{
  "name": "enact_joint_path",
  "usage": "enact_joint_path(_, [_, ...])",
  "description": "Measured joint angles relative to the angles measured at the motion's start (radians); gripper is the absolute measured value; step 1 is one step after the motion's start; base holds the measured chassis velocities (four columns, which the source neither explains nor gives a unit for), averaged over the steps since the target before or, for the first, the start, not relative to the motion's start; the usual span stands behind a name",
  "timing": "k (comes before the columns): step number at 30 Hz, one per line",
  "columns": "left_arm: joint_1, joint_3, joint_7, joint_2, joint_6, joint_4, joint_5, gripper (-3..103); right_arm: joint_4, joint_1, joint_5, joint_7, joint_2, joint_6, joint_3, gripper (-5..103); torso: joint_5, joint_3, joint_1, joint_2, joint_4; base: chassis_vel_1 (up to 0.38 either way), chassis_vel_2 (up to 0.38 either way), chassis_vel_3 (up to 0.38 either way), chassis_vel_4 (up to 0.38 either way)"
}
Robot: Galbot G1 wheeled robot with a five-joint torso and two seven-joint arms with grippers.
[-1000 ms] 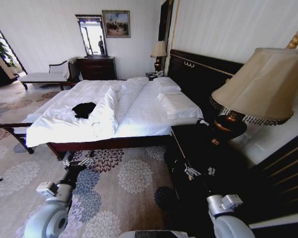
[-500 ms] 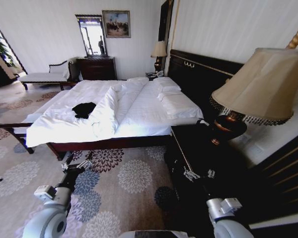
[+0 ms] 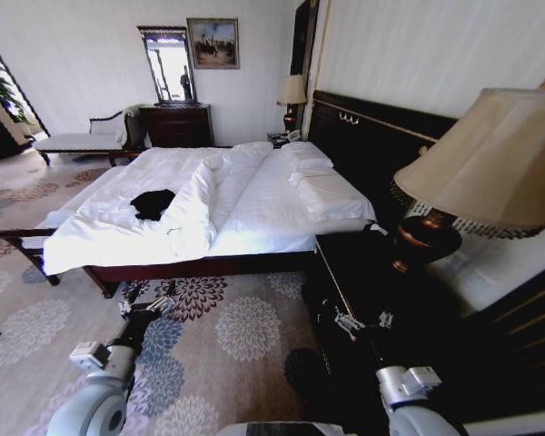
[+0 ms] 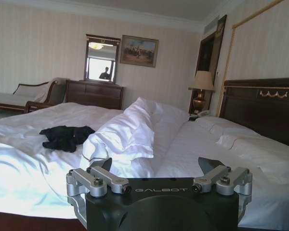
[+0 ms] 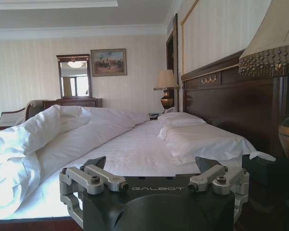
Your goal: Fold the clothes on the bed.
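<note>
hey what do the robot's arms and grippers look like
Both arms are rounded pale grey segments with black sections toward the wrist. The left gripper and right gripper match: a black body with white "GALBOT" lettering, silver metal linkage bars fastened with bolts, and dark pointed fingertips.

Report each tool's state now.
Left tool: open, holding nothing, short of the bed.
Right tool: open, holding nothing.
</note>
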Motion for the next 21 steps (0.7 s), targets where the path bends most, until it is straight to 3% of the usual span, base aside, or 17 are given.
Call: enact_joint_path(21, [0.0,0.002,0.001,0.002,-0.002,0.003,0.0,100,0.0,-0.004,-0.007,-0.003,0.004,0.001,-0.007,100,0.0,0.0,0.0,0.0,0.0,-0.15,0.146,0.146,-0.156])
